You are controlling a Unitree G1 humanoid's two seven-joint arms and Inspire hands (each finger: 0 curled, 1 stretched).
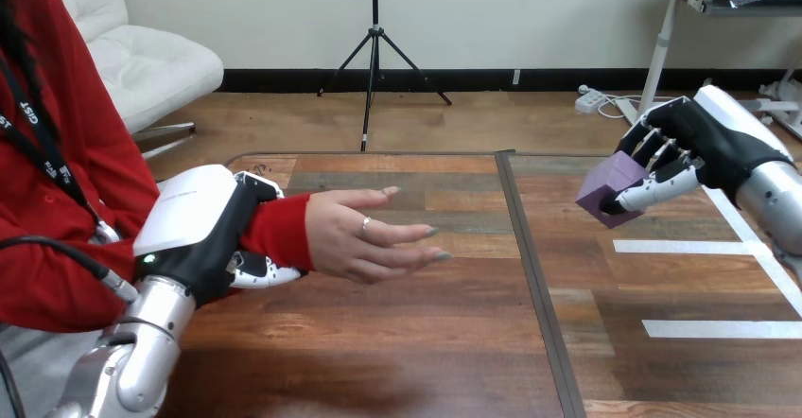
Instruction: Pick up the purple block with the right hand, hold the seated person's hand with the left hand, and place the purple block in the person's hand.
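Grip on purple block (605, 189) by curled fingers of right hand (705, 144), raised at right, well apart from person's hand (364, 238). Wraps fingers of left hand (199, 234) round person's wrist (279, 231) at left. Needs probably carry straight leftward to that hand.

Light: falling bright and even from overhead across the table (454, 342).
Shadows: a soft dark patch is lying on the wood below the person's hand (364, 238).
Glare: the white shell of the left hand (194, 224) is catching a pale sheen.
Faces: the purple block (605, 189) is showing a lighter top.
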